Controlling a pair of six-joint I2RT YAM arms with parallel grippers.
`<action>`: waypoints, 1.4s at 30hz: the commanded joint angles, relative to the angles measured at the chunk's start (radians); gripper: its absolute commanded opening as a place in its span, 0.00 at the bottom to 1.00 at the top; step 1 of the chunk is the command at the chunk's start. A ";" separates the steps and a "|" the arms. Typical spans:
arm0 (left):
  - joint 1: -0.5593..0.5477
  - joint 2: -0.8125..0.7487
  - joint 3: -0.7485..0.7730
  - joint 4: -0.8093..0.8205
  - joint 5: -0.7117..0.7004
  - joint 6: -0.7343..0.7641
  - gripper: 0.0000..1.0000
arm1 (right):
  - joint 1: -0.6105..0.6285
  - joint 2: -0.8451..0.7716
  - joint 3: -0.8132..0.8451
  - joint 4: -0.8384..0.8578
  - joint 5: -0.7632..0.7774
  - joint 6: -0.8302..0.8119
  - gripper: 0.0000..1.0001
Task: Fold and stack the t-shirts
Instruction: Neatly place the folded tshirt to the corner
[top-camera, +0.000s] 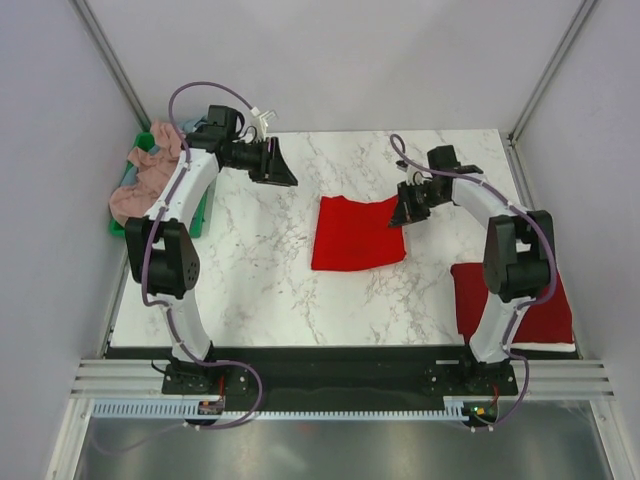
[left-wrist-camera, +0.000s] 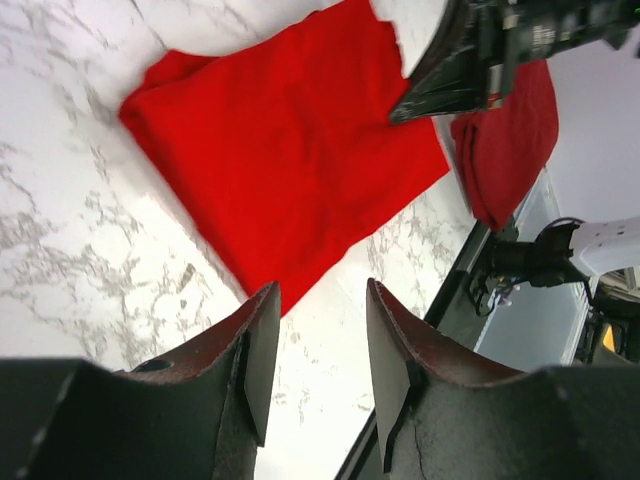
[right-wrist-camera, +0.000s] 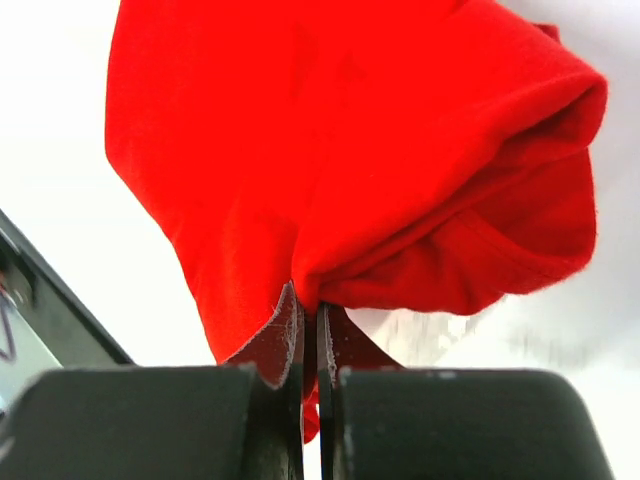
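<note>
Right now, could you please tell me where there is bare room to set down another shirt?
Bare marble lies between the left arm and the centre red shirt, and along the near edge. The right side is crowded: right claw, red stack.

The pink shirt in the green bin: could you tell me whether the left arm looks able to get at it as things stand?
Probably yes: the left gripper is open and empty, and the pink shirt lies uncovered right beside that arm, which would only need to swing round towards it.
</note>
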 joint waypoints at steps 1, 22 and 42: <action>-0.008 -0.083 -0.058 -0.085 -0.044 0.100 0.47 | -0.009 -0.139 -0.068 -0.174 0.035 -0.173 0.00; -0.008 -0.235 -0.167 -0.057 -0.097 0.091 0.47 | -0.077 -0.687 -0.197 -0.517 0.246 -0.328 0.00; -0.008 -0.227 -0.186 0.009 -0.094 0.053 0.47 | -0.118 -0.998 -0.226 -0.665 0.496 -0.331 0.00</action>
